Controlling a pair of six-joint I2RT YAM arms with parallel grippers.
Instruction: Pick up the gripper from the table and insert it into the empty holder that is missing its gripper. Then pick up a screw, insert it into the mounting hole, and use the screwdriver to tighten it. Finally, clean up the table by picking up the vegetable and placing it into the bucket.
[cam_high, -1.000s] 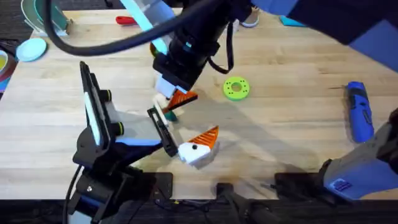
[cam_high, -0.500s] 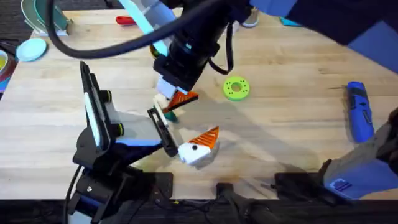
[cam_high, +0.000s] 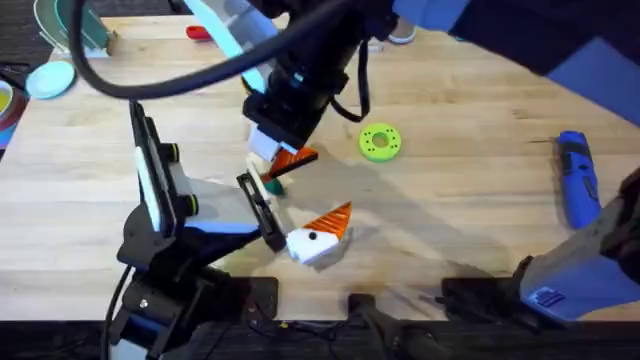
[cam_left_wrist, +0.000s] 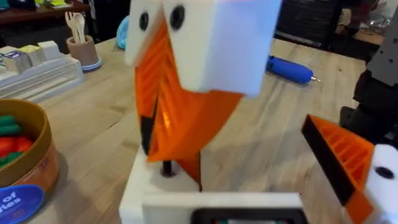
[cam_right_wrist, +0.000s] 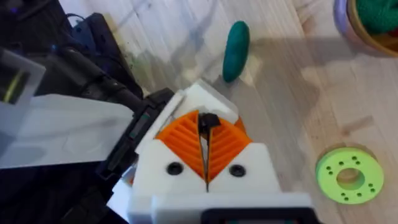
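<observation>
My right gripper reaches across to mid-table, its orange pads shut on a small black screw. It holds the screw at the hole of the white holder, the finger block of my left gripper, which has its orange piece in it. The left gripper is open, and its other finger carries an orange tip. The teal vegetable lies on the table just beyond the holder. Far right on the table lies the blue screwdriver. The bucket holds green and red toy vegetables.
A green ring disc lies right of the grippers. A red-handled screwdriver sits at the far edge. White boxes and a cup of utensils stand beyond the bucket. The left arm's black base fills the near left.
The right gripper has shifted very slightly to the far left over the holder. The left arm and the objects on the table have not moved.
</observation>
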